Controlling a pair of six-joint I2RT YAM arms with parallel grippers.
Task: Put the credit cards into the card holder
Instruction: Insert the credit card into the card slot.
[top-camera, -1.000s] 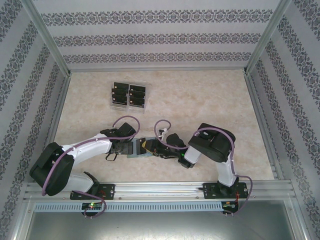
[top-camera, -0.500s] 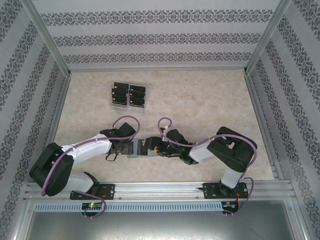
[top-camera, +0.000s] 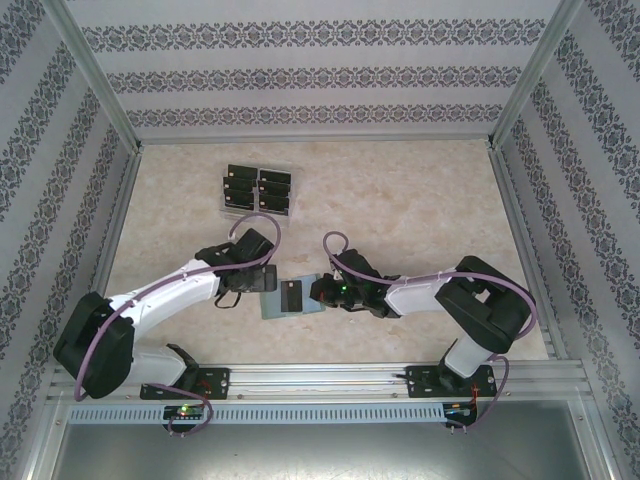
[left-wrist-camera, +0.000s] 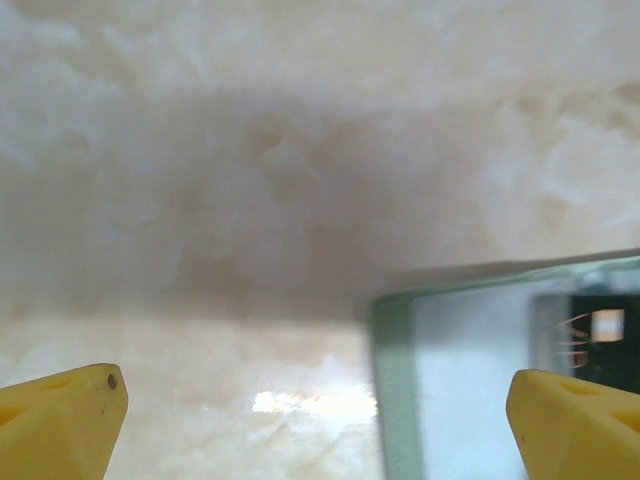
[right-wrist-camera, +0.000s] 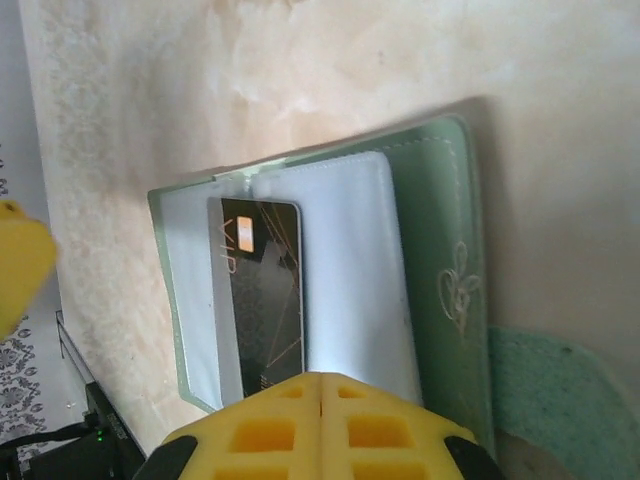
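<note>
The grey-green card holder (top-camera: 285, 301) lies open on the table between the two arms. One black credit card (right-wrist-camera: 260, 300) with a yellowish chip sits in its left clear sleeve (right-wrist-camera: 195, 300). My right gripper (right-wrist-camera: 320, 382) is shut at the holder's near edge. In the top view the right gripper (top-camera: 318, 291) sits at the holder's right side. My left gripper (left-wrist-camera: 318, 420) hangs open over the holder's corner (left-wrist-camera: 395, 380), and the card (left-wrist-camera: 600, 335) shows past its right finger. Seen from above, the left gripper (top-camera: 266, 282) is at the holder's left edge.
A clear plastic tray (top-camera: 230, 212) with several more black cards (top-camera: 274, 189) stands at the back left. The holder's clasp tab (right-wrist-camera: 545, 395) sticks out to the right. Patterned walls and metal rails (top-camera: 520, 235) enclose the table.
The right gripper closed at the holder's near edge. Its arm stretched out to the right. The left gripper drew back and up, uncovering the holder.
</note>
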